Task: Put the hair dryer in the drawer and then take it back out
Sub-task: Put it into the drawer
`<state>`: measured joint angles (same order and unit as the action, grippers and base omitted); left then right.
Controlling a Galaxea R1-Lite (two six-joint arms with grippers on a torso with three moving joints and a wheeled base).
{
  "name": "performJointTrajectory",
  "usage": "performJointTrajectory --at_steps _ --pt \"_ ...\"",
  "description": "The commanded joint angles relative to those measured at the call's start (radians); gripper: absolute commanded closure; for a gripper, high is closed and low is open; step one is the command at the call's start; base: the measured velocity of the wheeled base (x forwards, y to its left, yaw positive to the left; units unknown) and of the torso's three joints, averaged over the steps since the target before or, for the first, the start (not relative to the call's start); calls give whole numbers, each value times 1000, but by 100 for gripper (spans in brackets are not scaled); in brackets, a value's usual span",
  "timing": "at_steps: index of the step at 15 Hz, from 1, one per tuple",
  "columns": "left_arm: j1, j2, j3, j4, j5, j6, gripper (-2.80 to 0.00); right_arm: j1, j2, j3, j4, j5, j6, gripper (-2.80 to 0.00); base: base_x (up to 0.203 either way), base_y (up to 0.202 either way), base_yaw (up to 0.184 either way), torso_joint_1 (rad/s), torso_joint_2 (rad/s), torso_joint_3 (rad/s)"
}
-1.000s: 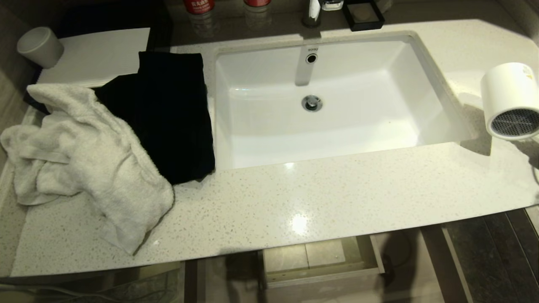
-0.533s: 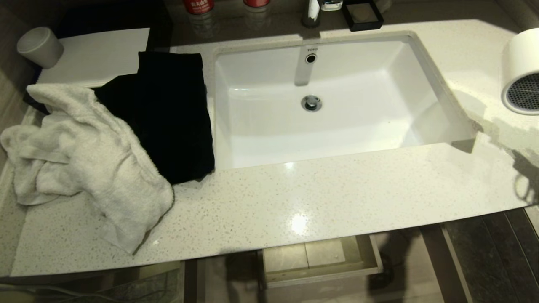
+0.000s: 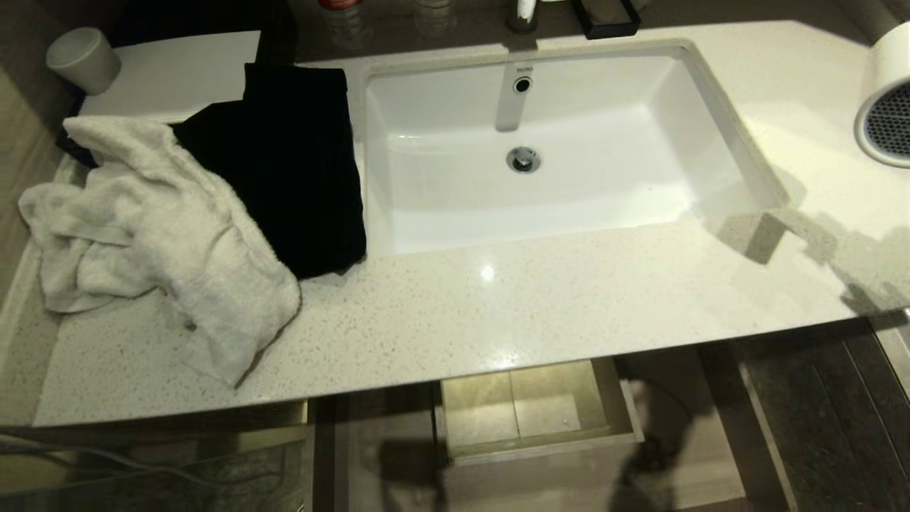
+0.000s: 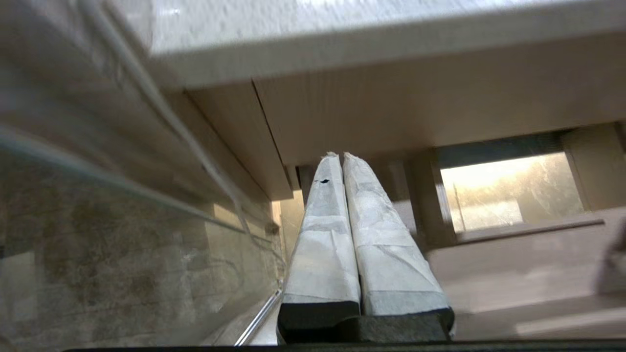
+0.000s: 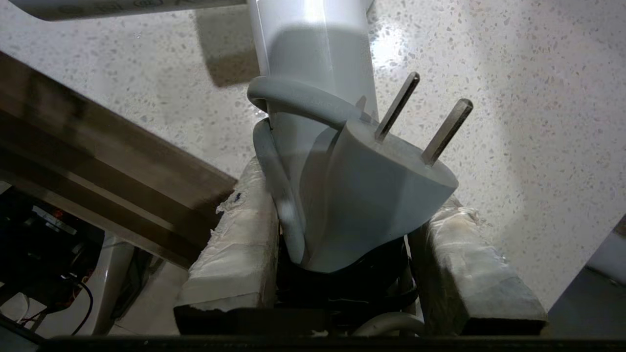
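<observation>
- Our right gripper (image 5: pixel 342 220) clamps the hair dryer (image 3: pixel 886 92) by its handle and bundled cord, at the far right above the countertop (image 3: pixel 498 313).
- Our left gripper (image 4: pixel 341 157), fingers pressed together, hangs below the counter.
- The drawer (image 3: pixel 540 444) stands open, near centre.

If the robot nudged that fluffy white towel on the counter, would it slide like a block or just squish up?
Probably squish. The white towel lies crumpled in soft folds, so it looks floppy and would likely bunch rather than slide whole. Its looped, fuzzy surface probably grips the speckled counter a little. One corner hangs near the front edge, so a push might drag it off.
</observation>
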<state>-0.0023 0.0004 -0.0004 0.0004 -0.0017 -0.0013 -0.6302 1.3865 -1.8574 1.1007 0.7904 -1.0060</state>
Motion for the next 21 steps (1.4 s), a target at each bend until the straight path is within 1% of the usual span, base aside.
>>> performJointTrajectory --at_steps 1,4,5,6,7,10,11,12,13,15,17,19,20,21 --pt "1 0 2 0 0 0 0 9 -27 0 4 4 -2 0 0 0 0 -370 261 -90" --pt "1 0 2 1 2 0 0 10 -39 4 2 6 33 0 0 0 0 -364 250 -118" --pt "1 0 0 0 2 0 0 11 -43 9 -1 6 89 0 0 0 0 -349 218 -139" --pt "1 0 0 0 0 0 0 13 -50 17 -14 5 128 0 0 0 0 -359 209 -139" --pt "1 0 0 0 2 0 0 15 -65 40 -50 4 190 0 0 0 0 -349 193 -149" --pt "1 0 2 0 2 0 0 44 -93 84 -117 -33 253 0 0 0 0 -330 166 -172" --pt "1 0 1 0 2 0 0 45 -94 85 -119 -33 254 0 0 0 0 -331 135 -189" --pt "1 0 0 0 2 0 0 66 -101 101 -154 -35 282 0 0 0 0 -309 119 -194" --pt "1 0 0 0 2 0 0 70 -104 106 -163 -36 291 0 0 0 0 -320 117 -201" --pt "1 0 0 0 2 0 0 75 -116 124 -176 -36 292 0 0 0 0 -298 80 -216" --pt "1 0 2 0 2 0 0 87 -156 200 -201 -37 293 0 0 0 0 -291 61 -232" --pt "1 0 1 0 2 0 0 90 -165 215 -203 -43 294 0 0 0 0 -281 33 -244" --pt "1 0 0 0 2 0 0 93 -168 219 -202 -81 300 0 0 0 0 -273 12 -258" --pt "1 0 0 0 2 0 0 93 -168 219 -202 -82 300 0 0 0 0 -269 7 -261"
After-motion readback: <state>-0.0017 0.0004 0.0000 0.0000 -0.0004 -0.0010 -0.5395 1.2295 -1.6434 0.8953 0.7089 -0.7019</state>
